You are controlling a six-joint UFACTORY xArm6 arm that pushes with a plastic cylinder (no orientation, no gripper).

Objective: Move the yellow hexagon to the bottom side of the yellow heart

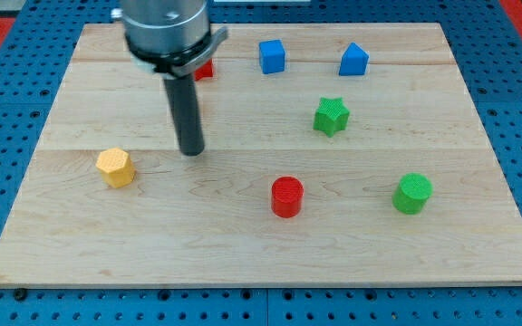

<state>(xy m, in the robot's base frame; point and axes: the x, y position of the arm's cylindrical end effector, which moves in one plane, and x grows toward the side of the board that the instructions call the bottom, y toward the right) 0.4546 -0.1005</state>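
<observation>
The yellow hexagon (115, 167) lies on the wooden board (261, 244) at the view's left, about mid-height. My tip (190, 151) rests on the board to the right of the hexagon and slightly above it, a clear gap apart. No yellow heart shows in this view. The arm's body covers part of the board near the view's top left, and what lies behind it is hidden.
A red block (206, 69) peeks out behind the arm at the top. A blue cube (272, 56) and a blue pointed block (352, 60) sit at the top. A green star (331, 116), a red cylinder (286, 196) and a green cylinder (412, 193) lie to the right.
</observation>
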